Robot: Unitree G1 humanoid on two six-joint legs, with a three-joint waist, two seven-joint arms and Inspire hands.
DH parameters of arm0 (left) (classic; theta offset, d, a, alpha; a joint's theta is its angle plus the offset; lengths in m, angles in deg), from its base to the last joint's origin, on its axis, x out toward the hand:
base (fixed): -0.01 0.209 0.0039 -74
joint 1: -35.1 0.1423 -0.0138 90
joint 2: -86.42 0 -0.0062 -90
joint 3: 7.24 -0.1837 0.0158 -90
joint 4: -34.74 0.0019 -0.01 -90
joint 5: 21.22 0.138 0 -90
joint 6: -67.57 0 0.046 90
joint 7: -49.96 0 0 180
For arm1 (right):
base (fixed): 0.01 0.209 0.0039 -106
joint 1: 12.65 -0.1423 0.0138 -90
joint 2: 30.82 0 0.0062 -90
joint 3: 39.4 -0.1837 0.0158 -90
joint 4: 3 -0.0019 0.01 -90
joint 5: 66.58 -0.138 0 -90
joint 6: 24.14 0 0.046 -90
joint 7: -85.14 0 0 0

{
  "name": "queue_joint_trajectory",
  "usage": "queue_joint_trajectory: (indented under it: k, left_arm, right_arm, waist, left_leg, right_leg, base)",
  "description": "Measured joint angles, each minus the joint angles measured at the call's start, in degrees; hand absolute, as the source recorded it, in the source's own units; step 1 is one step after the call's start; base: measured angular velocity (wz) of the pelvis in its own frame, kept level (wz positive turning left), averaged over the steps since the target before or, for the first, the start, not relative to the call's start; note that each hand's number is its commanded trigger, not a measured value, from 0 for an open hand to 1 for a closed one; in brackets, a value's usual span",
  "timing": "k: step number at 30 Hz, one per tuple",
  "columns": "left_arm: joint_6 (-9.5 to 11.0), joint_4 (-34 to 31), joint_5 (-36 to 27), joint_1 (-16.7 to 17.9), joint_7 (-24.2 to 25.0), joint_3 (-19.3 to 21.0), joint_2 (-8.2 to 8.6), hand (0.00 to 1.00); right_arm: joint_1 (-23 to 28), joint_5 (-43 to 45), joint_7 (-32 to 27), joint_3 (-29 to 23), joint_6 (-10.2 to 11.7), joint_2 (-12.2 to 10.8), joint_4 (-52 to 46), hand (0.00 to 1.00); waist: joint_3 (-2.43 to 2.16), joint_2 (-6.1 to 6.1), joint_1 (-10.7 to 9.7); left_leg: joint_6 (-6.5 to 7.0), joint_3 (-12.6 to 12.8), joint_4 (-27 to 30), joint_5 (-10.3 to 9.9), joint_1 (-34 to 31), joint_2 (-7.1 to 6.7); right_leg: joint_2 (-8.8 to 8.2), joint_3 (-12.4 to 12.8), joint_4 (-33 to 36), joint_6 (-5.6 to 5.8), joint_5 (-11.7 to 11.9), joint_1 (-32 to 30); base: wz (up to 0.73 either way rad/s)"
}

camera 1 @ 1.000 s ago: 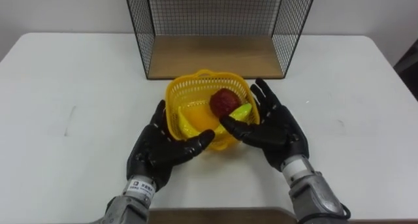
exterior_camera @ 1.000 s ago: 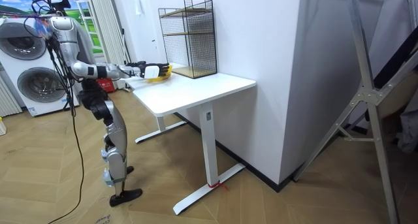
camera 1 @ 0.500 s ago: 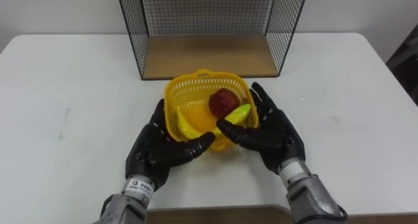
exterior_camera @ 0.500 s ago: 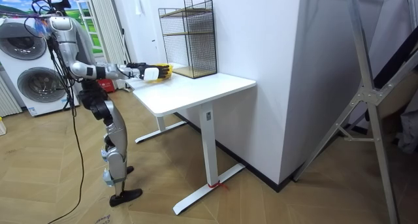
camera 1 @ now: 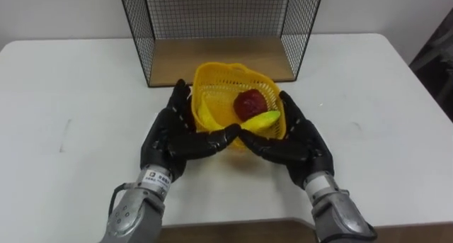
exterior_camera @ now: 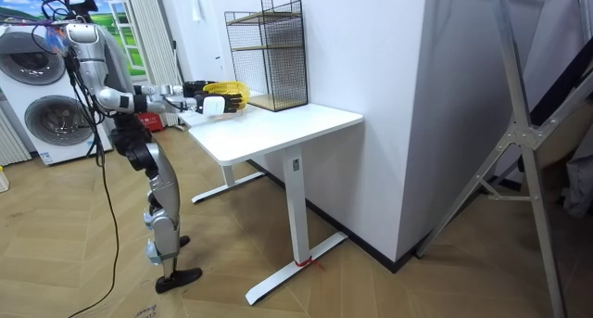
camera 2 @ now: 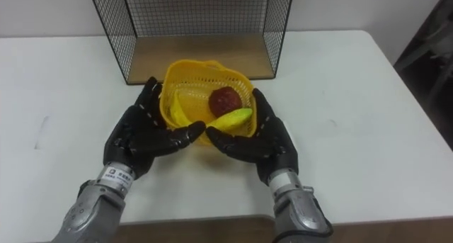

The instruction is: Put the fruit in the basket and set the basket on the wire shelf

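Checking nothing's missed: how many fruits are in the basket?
3 in the basket: red fruit at the back, yellow-green fruit before it, yellow fruit at left. More may be hidden.

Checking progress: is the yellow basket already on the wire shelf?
No, the yellow basket is held between the left robot hand and the right robot hand, in front of the wire shelf.

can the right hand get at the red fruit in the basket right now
Probably not without letting go: the right hand is pressed to the side of the basket, sharing the hold with the left hand. The red fruit itself lies uncovered.
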Motion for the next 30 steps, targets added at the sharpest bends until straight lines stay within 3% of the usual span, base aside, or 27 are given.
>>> queue_joint_trajectory:
  k: [11,18,23,30]
  left_arm:
    - [3.6,-3.9,0.0,0.0,-1.1,0.0,0.15,0.00]
    - [4.1,-4.6,-0.1,0.0,-1.1,0.2,0.28,0.00]
    - [4.3,-4.6,-1.2,0.0,-1.3,0.7,1.70,0.00]
    - [4.5,-4.6,-1.1,0.0,-1.6,0.7,2.01,0.00]
  right_arm:
    - [-1.4,0.2,-0.9,1.0,2.6,-0.1,-2.0,0.00]
    - [-2.0,0.1,-1.1,1.1,3.2,-0.2,-2.0,0.00]
    - [-2.3,0.1,-1.8,1.1,3.2,-0.7,-2.9,0.00]
    - [-3.7,0.2,-2.1,1.0,3.9,-0.8,-4.8,0.00]
  waist:
    - [-0.01,0.02,0.2]
    - [-0.03,0.04,0.2]
    - [-0.04,0.06,0.3]
    - [-0.06,0.00,-0.1]
  left_leg:
    - [-0.01,0.3,-0.3,0.0,0.3,0.08]
    - [-0.01,0.6,-0.3,0.0,0.4,0.17]
    - [-0.01,0.9,-0.3,0.0,0.7,0.23]
    - [-0.02,0.9,-0.3,0.0,0.8,0.27]
  right_leg:
    - [0.06,0.1,-0.1,-0.03,0.0,-0.1]
    - [0.09,0.2,-0.1,-0.03,0.0,-0.2]
    - [0.13,0.5,0.0,-0.07,0.0,-0.1]
    - [0.13,0.5,0.1,-0.07,0.0,0.1]
  base:
    - [0.00]
    - [0.00]
    - [-0.03]
    - [0.00]
